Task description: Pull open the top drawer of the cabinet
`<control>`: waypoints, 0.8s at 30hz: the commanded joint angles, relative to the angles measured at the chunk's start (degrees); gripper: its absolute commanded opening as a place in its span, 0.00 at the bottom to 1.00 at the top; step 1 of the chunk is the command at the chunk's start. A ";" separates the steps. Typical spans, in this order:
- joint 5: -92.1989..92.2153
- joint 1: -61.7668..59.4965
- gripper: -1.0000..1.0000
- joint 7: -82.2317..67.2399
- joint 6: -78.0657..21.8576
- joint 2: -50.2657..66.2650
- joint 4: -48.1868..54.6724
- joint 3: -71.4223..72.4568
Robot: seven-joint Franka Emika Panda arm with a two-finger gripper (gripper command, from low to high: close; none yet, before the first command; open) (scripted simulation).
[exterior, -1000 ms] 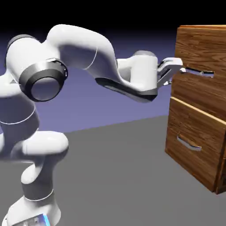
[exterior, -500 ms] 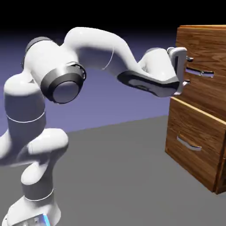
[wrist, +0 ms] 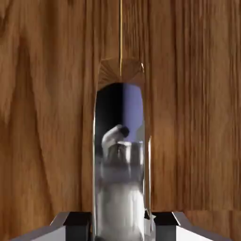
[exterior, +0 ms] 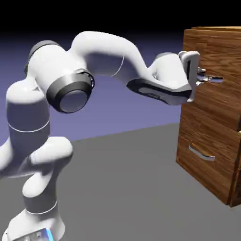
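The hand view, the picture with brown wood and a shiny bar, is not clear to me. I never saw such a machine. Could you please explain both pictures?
The machine is a white jointed robot arm with a two-finger gripper. The exterior view is taken from beside the robot: the arm reaches right, to a tall brown wood-grain cabinet with two drawer fronts, standing on a dark grey surface.

The hand view is taken from the hand itself. The wood there is the front of the top drawer. The bar is its silver handle, which mirrors its surroundings. The finger tips are at the bottom, one on each side of the handle, and appear closed on it. Nothing else is held.
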 commanded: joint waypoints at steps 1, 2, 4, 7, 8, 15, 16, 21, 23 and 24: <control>-0.59 -2.08 0.00 1.67 0.30 0.99 -0.49 1.66; -1.53 -3.81 0.00 4.16 0.83 2.58 -0.48 2.86; -3.43 -6.49 0.00 9.15 1.98 5.83 0.01 4.51; -6.25 -10.72 0.00 16.62 3.79 10.68 0.78 7.20; -6.87 -12.78 0.00 18.40 4.21 11.73 0.56 8.85; -1.65 -26.21 0.00 7.58 0.98 1.35 -10.39 23.33; -0.79 -28.23 0.00 5.99 0.52 -0.53 -12.42 25.40; 1.24 -38.10 0.00 3.91 0.36 -5.90 -19.54 34.63; 3.45 -39.78 0.00 0.23 -0.30 -10.02 -23.16 36.33; 4.44 -41.76 0.00 -0.94 -0.24 -12.02 -25.21 38.09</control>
